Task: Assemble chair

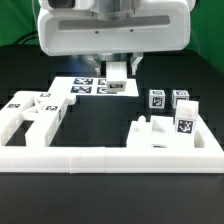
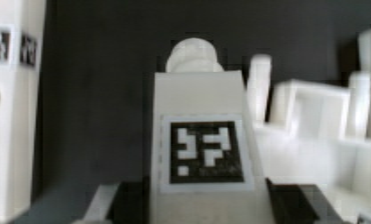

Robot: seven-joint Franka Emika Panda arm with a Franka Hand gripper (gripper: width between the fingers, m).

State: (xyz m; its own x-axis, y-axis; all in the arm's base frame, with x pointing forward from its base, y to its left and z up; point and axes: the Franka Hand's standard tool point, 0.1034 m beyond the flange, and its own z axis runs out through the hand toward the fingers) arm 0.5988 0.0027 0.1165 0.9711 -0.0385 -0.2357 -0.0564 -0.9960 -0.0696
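The claw [image 1: 118, 70] is closed on a white tagged post [image 2: 208, 110], near the marker board [image 1: 88, 86], at twelve o'clock on the table [image 1: 100, 125].

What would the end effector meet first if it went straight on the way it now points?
The end effector is shut on a tagged post, whose tip would touch first: probably the edge of the marker board or the dark table beside it; depth is unclear.
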